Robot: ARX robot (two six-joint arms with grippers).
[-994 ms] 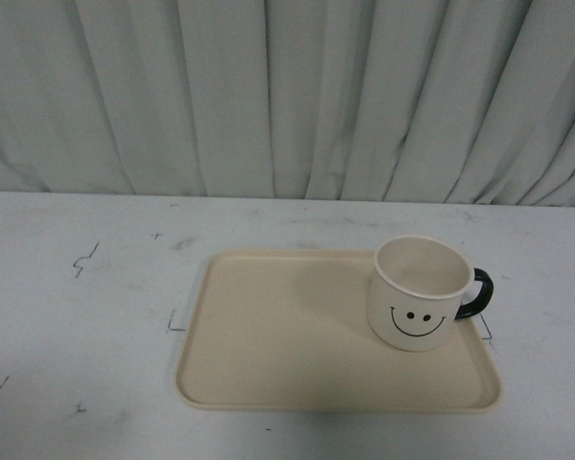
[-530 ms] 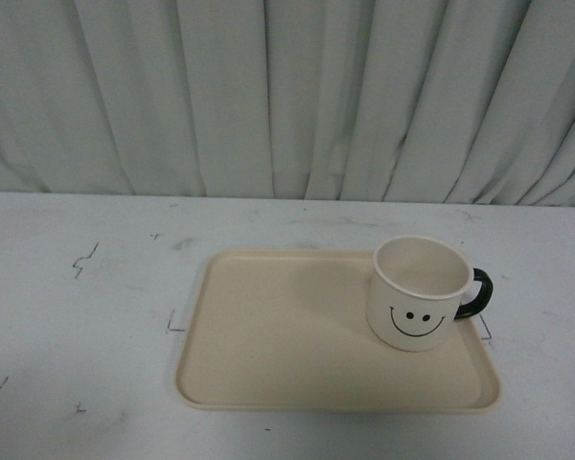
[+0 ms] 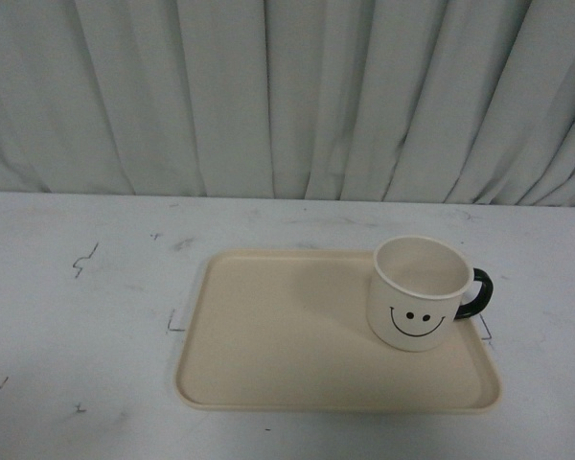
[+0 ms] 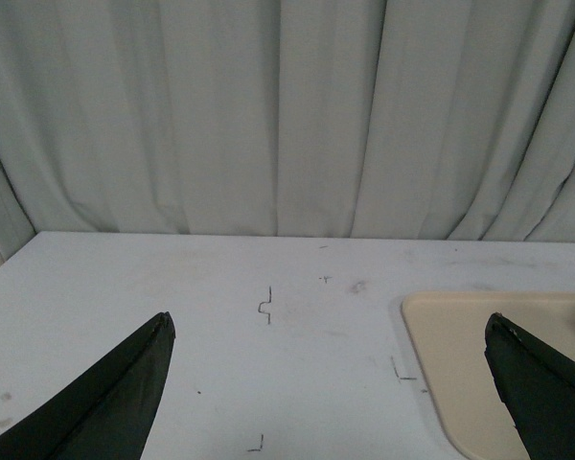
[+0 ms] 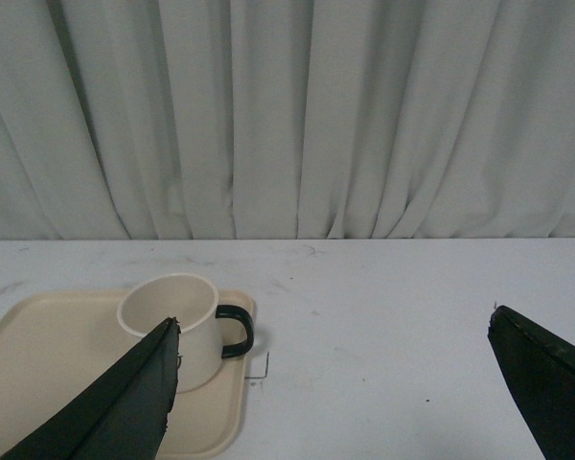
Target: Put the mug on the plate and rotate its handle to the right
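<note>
We see the squat cream-white smiley mug (image 3: pixel 417 292) upright at the right of the flat beige rectangular plate (image 3: pixel 268 335), its black loop handle (image 3: pixel 477 293) pointing right. Both end effectors, left (image 4: pixel 331 383) and right (image 5: pixel 335 393), gape wide, holding nothing. We judge the task finished; nothing remains.

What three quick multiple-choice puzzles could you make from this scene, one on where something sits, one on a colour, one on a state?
1. Where does the mug stand on the plate?
A. near its right edge
B. dead centre
C. off it, on the table

2. What colour is the handle?
A. cream
B. black
C. red

3. How do both grippers stand?
A. shut on the mug
B. shut, empty
C. open, empty

Answers: 1 A, the mug is by the right rim. 2 B, a dark loop against the cream body. 3 C, left gripper and right gripper show spread fingers with nothing between.
</note>
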